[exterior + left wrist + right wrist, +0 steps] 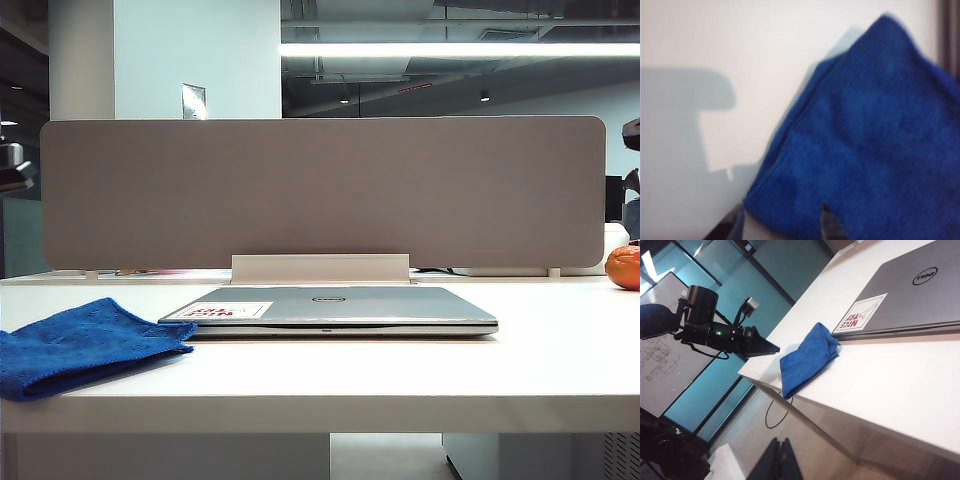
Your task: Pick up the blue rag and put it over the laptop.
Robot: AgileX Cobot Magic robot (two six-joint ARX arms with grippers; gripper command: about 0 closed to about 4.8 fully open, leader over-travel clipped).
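Note:
The blue rag [85, 345] lies crumpled on the white table, left of the closed silver laptop [335, 308], with one corner touching the laptop's corner. In the left wrist view the blue rag [870, 150] fills much of the frame. My left gripper [783, 223] stands open, one fingertip [829, 224] over the rag's edge and the other beside it, nothing held. The right wrist view shows the left gripper [765, 347] hovering beside the rag [807, 360], and the laptop [910, 292] beyond. My right gripper [780, 460] is shut and empty, off the table's near edge.
A grey partition panel [320, 190] stands along the table's back edge behind the laptop. An orange fruit [624, 266] sits at the far right. A white-and-red sticker [218, 311] marks the laptop lid. The table edge [320, 415] runs close to the rag.

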